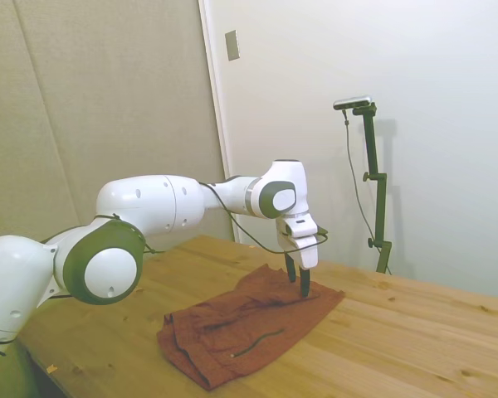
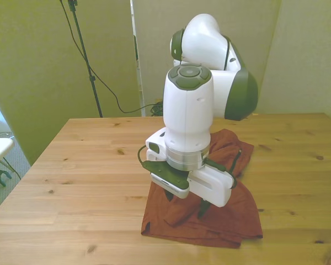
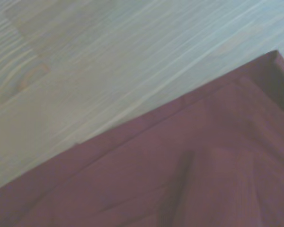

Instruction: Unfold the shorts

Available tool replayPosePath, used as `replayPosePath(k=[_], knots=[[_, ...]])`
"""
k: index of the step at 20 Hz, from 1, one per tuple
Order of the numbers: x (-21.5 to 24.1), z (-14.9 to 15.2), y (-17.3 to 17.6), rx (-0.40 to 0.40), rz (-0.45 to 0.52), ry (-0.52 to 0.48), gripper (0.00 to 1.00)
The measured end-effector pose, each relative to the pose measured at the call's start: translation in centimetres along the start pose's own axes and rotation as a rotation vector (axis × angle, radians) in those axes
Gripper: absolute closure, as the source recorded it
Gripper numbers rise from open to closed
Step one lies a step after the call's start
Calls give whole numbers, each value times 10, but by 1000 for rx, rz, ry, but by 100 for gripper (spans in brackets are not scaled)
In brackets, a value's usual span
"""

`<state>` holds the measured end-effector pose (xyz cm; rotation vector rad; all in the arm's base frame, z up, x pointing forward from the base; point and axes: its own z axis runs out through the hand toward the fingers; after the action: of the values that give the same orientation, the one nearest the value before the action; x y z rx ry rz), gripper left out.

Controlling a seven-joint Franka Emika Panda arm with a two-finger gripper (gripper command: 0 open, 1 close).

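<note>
The rust-red shorts (image 1: 241, 332) lie crumpled and folded on the wooden table (image 1: 415, 332), with a thin dark drawstring (image 1: 261, 338) across the top layer. In the front view the shorts (image 2: 231, 216) spread out under the arm. My gripper (image 1: 298, 280) points down over the far end of the garment, open, with nothing between its fingers. The fingertips (image 1: 305, 290) hang at the cloth's surface; I cannot tell whether they touch it. Seen from the front, the gripper (image 2: 186, 203) is tilted and partly hidden by the wrist. The wrist view shows a hemmed edge of the shorts (image 3: 180, 179) against bare wood (image 3: 109, 61).
Bare tabletop (image 2: 88, 165) lies on the front view's left and more wood (image 2: 298, 165) on its right. Walls stand behind the table.
</note>
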<state>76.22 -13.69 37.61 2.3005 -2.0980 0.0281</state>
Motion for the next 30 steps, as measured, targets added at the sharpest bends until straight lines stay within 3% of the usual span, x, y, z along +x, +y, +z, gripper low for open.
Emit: replayPosePath(k=[22, 30], knots=[[2, 11, 1, -16, -40, -15, 100], [-40, -30, -14, 109, -122, -71, 100]])
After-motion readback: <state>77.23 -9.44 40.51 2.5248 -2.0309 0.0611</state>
